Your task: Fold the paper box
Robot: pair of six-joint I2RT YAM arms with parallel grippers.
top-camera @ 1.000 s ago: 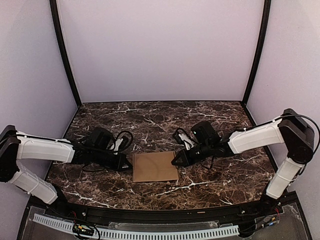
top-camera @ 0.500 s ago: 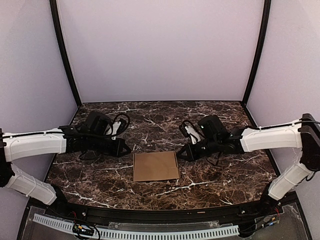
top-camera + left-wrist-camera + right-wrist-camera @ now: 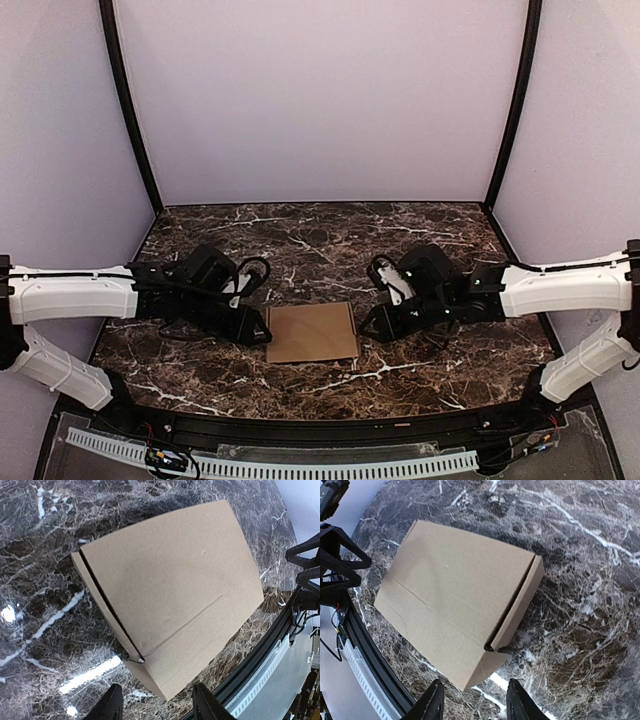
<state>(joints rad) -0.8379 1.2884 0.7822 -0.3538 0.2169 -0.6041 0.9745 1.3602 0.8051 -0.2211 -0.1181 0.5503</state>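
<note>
The tabletop (image 3: 320, 230) is dark marble, walled in pale panels, with a black rail (image 3: 300, 432) along its near edge. Nothing stands between the arms and the box (image 3: 312, 333), which lies flat at the middle, towards that near edge. From above it is just a plain brown rectangle. The wrist cameras show more: a dark slit along each side edge and a crease across the top face. The left gripper (image 3: 262, 328) sits just beside its left edge and the right gripper (image 3: 368, 325) just beside its right edge, both with jaws apart and holding nothing.
</note>
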